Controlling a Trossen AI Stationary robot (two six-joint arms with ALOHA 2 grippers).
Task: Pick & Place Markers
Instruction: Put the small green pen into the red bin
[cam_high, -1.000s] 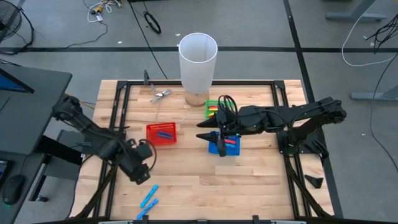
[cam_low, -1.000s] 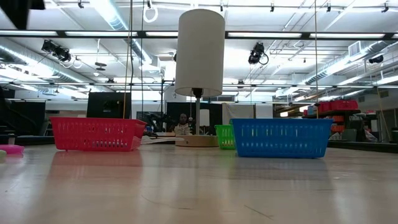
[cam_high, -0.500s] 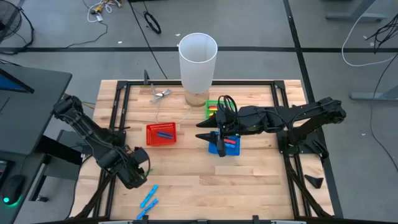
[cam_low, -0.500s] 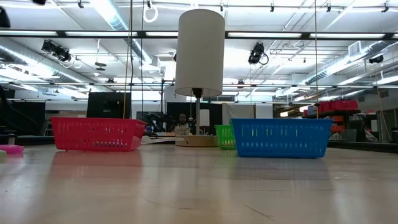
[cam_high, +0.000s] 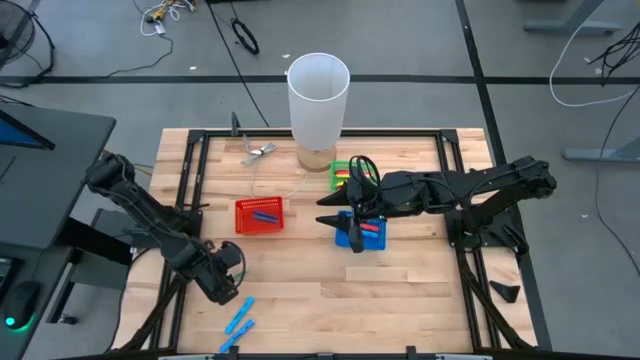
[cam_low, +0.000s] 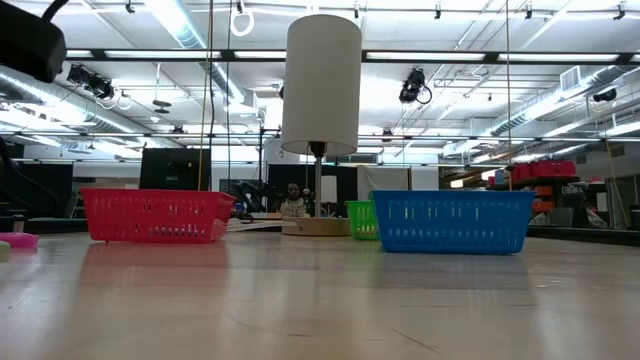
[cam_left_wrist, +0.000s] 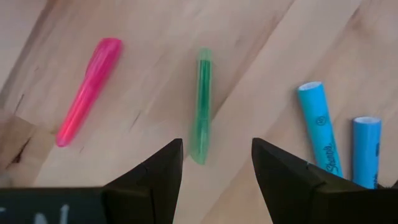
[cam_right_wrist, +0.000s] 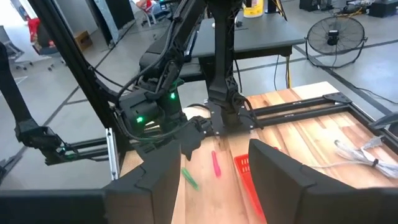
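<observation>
on the wooden table (cam_high: 300, 290), seen from straight above, a tall white cylinder (cam_high: 318, 108) stands at the far edge and serves as the landmark. just in front of it and slightly left sits a red mesh basket (cam_high: 260, 215) with a blue marker (cam_high: 266, 215) lying inside. in front of the cylinder and just to its right is a green basket (cam_high: 343, 171), and a little in front of it a blue basket (cam_high: 362, 235) with a red marker (cam_high: 371, 229) in it.

the right gripper (cam_high: 334, 220) hangs above the left edge of the blue basket, well in front of the cylinder; in its own wrist view its two dark fingers (cam_right_wrist: 155, 177) stand apart with nothing between them.

the left gripper (cam_high: 228, 291) is far in front of the cylinder and to its left, near the table's front edge. its wrist view looks down on loose markers on the wood: a green marker (cam_left_wrist: 203, 104) lies lined up with the gap between the parted fingers (cam_left_wrist: 152, 177), not touched by them; a pink marker (cam_left_wrist: 88, 90) lies to one side, tilted; two light blue markers (cam_left_wrist: 318, 130) lie side by side on the other. from above, the light blue pair (cam_high: 240, 322) shows just in front of this gripper. neither gripper holds anything.
</observation>
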